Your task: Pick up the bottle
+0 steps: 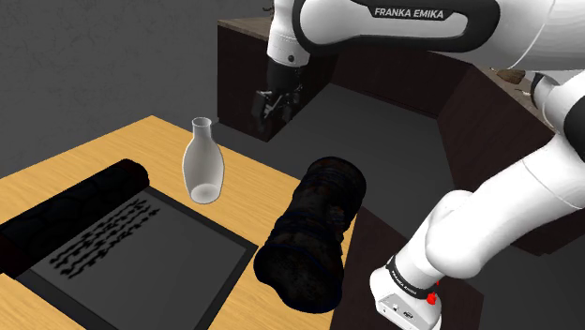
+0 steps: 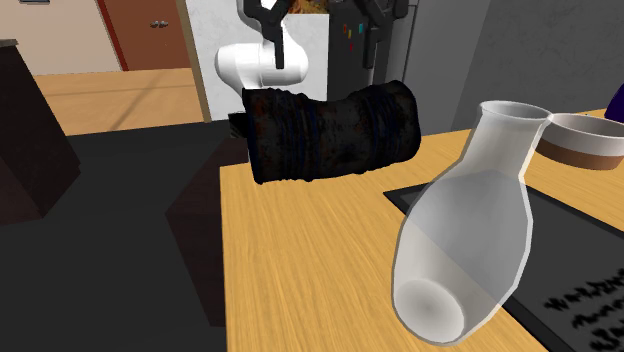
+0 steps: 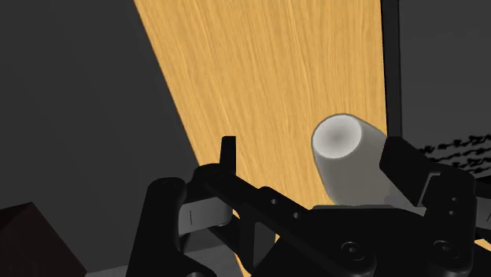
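The bottle is a pale grey, narrow-necked flask standing upright on the wooden table, at the far corner of a black mat. It looms close in the second exterior view. My gripper hangs open in the air, above the bottle and off to the shoulder view's right, past the table's far edge. In the wrist view the bottle's base shows far below, between the spread fingers and nearer one of them. Nothing is held.
A rough black roll lies on the table's near corner, right of the bottle, also in the second exterior view. A black cylinder lies along the mat's left. Dark cabinets stand behind. A brown-and-white bowl sits beyond the bottle.
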